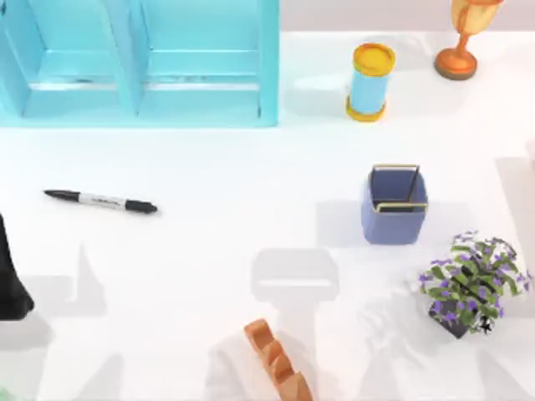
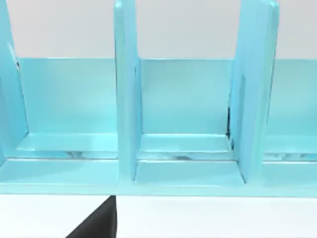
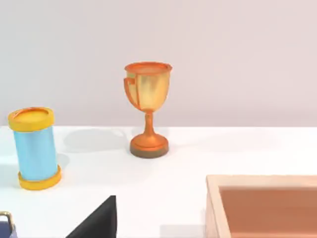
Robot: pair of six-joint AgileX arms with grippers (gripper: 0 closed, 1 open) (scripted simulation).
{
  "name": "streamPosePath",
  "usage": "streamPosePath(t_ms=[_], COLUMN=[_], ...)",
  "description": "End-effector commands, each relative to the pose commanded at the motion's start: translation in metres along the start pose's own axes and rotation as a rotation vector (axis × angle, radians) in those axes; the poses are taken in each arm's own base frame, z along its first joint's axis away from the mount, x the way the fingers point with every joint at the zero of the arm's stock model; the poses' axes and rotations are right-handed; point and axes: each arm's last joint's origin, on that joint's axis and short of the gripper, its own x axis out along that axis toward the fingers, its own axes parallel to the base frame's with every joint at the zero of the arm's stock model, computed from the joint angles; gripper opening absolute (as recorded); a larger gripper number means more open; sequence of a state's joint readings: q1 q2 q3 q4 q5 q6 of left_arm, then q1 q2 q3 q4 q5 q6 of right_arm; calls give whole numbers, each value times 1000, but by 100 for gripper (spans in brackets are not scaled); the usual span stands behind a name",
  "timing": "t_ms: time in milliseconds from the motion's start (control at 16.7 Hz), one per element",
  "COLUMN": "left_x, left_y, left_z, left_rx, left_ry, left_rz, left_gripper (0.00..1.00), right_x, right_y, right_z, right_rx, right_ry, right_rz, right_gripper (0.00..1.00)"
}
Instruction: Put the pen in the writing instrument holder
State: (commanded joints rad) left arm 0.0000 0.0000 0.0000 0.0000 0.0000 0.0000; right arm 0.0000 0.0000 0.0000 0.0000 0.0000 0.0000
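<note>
From above, the pen point(image 1: 100, 201) lay flat on the white surface point(image 1: 234, 175) toward its left side, roughly level across, with nothing touching it. The holder point(image 1: 394, 205) stood upright well off to the right, open mouth up, gold rim showing. Pen and holder were well apart, with bare surface between them.

My left arm point(image 1: 12, 280) sat at the left edge, below the pen and clear of it; I could not tell whether its tool was open or closed. For my right tool I could not tell the state either.

Behind the pen stood a turquoise shelf rack point(image 1: 142, 63), which the left wrist camera faced, its dividers upright. A light-blue cylinder with yellow ends point(image 1: 369, 82) stood behind the holder, and a gold trophy point(image 1: 465, 38) stood at the far right corner. A potted plant with purple flowers point(image 1: 472, 282) sat just in front of the holder, to its right. An orange ridged object point(image 1: 277, 359) lay near the front edge. The right wrist camera caught a tan wooden box point(image 3: 262, 206) near the trophy.
</note>
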Motion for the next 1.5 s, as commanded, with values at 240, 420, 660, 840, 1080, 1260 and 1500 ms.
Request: streamPosePath(t_ms=[240, 420, 660, 840, 1080, 1260, 1500], left_x=[0, 4, 28, 56, 86, 107, 136], left_y=[-3, -12, -26, -33, -37, -42, -48], left_z=[9, 34, 45, 34, 24, 17, -15], left_rx=[-31, -159, -467, -764, -1066, -1190, -1287], left_ry=[-21, -33, 140, 324, 412, 449, 529], left_rz=[-34, -142, -225, -155, -53, -27, 42], left_gripper=[100, 100, 100, 100, 100, 100, 100], right_x=[0, 0, 0, 0, 0, 0, 0], right_y=[0, 0, 0, 0, 0, 0, 0], right_z=[0, 0, 0, 0, 0, 0, 0], right_rx=[0, 0, 0, 0, 0, 0, 0], right_ry=[0, 0, 0, 0, 0, 0, 0], right_rz=[0, 0, 0, 0, 0, 0, 0], right_gripper=[100, 100, 100, 100, 100, 100, 100])
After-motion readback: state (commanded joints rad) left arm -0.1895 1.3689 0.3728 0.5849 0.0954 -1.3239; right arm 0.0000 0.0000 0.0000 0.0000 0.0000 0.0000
